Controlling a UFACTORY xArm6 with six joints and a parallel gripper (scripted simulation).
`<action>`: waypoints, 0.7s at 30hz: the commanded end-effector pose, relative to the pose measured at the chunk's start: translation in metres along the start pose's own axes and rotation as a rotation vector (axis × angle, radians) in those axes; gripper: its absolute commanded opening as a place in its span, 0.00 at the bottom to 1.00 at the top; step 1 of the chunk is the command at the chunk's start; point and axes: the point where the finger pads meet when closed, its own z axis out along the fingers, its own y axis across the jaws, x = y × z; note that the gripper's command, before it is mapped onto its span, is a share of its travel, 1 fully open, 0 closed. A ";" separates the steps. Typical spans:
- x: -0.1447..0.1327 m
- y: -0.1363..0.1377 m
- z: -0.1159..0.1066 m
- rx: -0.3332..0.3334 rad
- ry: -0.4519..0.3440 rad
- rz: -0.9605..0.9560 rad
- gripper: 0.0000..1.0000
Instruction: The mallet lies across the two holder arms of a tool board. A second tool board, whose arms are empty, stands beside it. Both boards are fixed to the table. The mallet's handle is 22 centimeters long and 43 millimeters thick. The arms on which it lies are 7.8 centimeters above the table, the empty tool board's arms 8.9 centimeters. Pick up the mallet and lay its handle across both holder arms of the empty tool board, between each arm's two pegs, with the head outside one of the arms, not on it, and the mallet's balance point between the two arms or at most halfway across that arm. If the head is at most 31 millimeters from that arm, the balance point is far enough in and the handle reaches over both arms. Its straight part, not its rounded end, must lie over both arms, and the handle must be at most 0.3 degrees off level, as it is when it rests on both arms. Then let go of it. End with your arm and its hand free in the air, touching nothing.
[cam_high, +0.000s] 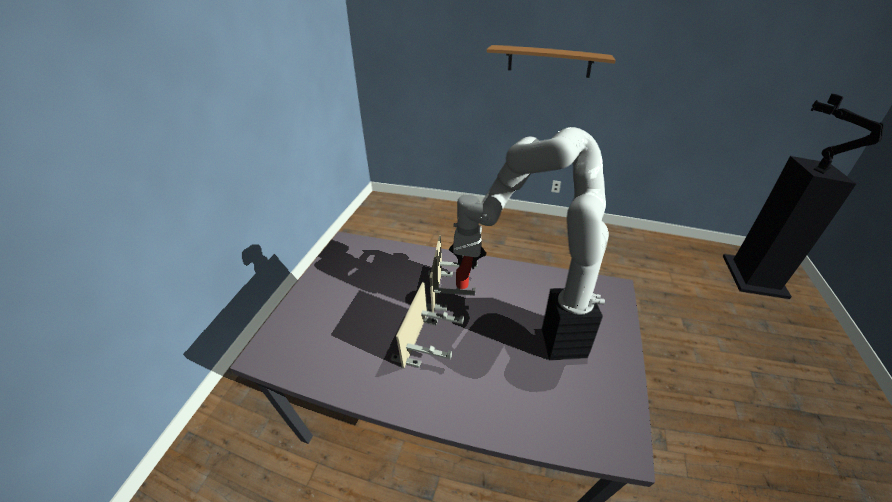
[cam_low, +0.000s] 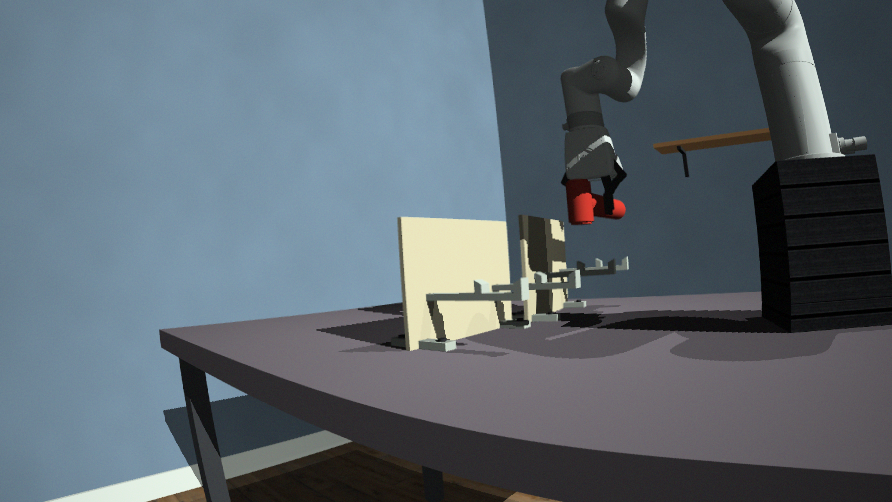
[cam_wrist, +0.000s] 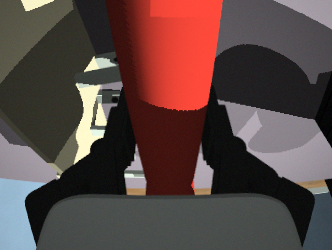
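Note:
My gripper (cam_low: 597, 190) is shut on the red mallet (cam_low: 589, 206) and holds it by the handle in the air above the far tool board (cam_low: 541, 252). The mallet also shows in the top view (cam_high: 463, 272) under the wrist. In the wrist view the red handle (cam_wrist: 166, 92) runs straight away between my two dark fingers. The near tool board (cam_low: 450, 277) stands closer to the table's front; its grey arms (cam_low: 468, 293) carry nothing. The far board's grey arms (cam_low: 602, 264) lie below the mallet, with a clear gap between them and it.
The arm's black base block (cam_low: 823, 240) stands on the table at the right. Both boards stand upright on the grey table (cam_high: 449, 349), one behind the other (cam_high: 411, 321). A black pedestal with a camera arm (cam_high: 789, 224) stands on the floor at the right.

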 end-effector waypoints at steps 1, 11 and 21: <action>0.002 -0.001 -0.001 0.005 -0.003 -0.127 0.00; 0.002 -0.001 0.041 0.005 -0.004 -0.129 0.00; 0.002 -0.002 0.083 0.005 -0.004 -0.129 0.00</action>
